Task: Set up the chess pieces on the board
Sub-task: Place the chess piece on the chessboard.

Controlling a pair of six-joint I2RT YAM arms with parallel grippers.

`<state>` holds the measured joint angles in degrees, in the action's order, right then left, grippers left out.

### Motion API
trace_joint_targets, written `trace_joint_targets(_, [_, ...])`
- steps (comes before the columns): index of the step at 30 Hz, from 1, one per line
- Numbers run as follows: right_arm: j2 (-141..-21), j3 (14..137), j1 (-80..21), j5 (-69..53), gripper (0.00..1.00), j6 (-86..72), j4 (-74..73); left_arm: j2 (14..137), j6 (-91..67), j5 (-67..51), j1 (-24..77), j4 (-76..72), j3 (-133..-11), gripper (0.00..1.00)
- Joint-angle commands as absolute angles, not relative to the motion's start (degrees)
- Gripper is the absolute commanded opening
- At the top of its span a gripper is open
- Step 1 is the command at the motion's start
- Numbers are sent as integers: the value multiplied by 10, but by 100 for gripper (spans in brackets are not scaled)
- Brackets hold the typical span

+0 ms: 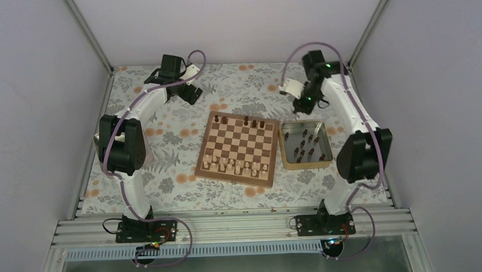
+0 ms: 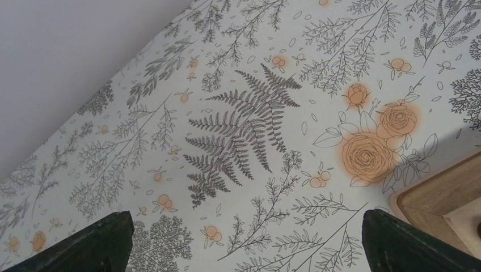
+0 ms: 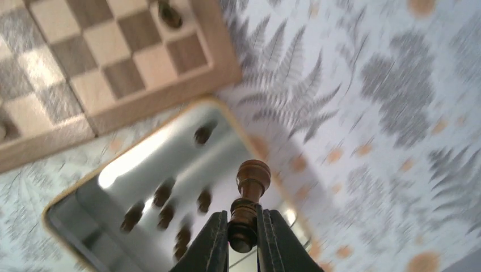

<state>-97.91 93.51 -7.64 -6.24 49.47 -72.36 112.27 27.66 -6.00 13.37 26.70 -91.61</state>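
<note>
Desk under floral cloth. Left arm folded at far left; we see left fingers spread wide over bare cloth, holding nothing. Board at centre: pale chessmen along near edge, few dark chess pieces on far row. Tray just right of board, more dark ones standing inside. Right arm arched over tray's far end; right fingers pinch one dark chessman, upright.

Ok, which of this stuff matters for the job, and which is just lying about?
Job: board, tray of dark pieces, dark piece pinched in right gripper, pale pieces on the board's near rows.
Just there: flowered cloth, open left gripper off to the side.
</note>
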Motion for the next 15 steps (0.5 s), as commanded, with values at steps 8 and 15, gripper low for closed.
trace_joint_targets(8, [-1226, 1254, -221, -46, 7, 546, -736, 1102, 277, -58, 136, 265, -923, 100])
trace_joint_targets(15, [-1293, 1327, -286, -51, 9, 567, -725, 1097, 278, -62, 137, 262, -918, 100])
